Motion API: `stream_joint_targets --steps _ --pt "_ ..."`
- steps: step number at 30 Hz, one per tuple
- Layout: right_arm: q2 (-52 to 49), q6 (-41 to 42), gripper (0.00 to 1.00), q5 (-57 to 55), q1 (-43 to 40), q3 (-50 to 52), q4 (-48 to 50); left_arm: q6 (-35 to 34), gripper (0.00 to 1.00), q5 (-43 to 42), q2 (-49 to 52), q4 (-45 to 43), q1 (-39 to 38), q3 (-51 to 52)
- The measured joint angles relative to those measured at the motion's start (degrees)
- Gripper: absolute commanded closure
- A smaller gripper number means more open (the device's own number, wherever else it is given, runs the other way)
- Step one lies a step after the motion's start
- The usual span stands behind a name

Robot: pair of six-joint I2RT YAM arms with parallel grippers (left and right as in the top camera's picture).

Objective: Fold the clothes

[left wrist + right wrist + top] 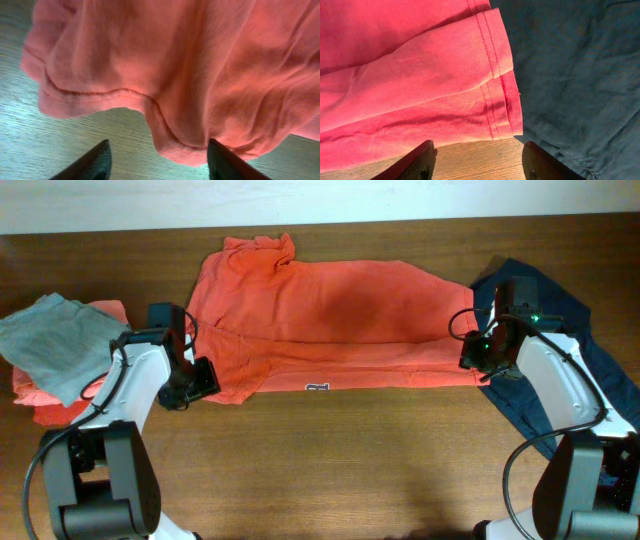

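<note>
Two arms flank the red-orange T-shirt [330,320] in the overhead view. The shirt lies across the far half of the worktop [350,470] as a long band, with a small white print at its near edge. The left gripper [195,380] sits at the shirt's near left corner and the right gripper [478,355] at its right end. A grey top [55,340] rests on a coral garment [45,402] at far left, and a dark blue garment [590,350] lies at far right.

Left wrist: the fingers [90,165] stand apart, the left over bare wood and the right tip over the shirt's edge, gripping nothing, with the shirt's rumpled hem just ahead.

Right wrist: the gripper [477,160] is likewise open and empty. The stacked, stitched hems of the shirt [410,85] lie just ahead, overlapping the dark blue garment.
</note>
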State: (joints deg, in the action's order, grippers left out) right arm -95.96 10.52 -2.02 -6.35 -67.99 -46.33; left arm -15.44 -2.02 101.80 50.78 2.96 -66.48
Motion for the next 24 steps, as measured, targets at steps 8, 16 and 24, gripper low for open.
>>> stream_joint_targets --steps 8,16,24 --pt "0.0 0.0 0.41 0.0 0.0 0.0 0.0 -0.1 1.0 -2.1 0.0 -5.4 0.0 2.7" --pt "0.0 0.0 0.41 0.0 0.0 0.0 0.0 0.9 1.0 -5.7 0.0 -6.9 0.0 -0.3" --pt "0.0 0.0 0.41 0.0 0.0 0.0 -0.2 1.5 0.14 -12.4 0.0 -34.9 0.0 -9.6"
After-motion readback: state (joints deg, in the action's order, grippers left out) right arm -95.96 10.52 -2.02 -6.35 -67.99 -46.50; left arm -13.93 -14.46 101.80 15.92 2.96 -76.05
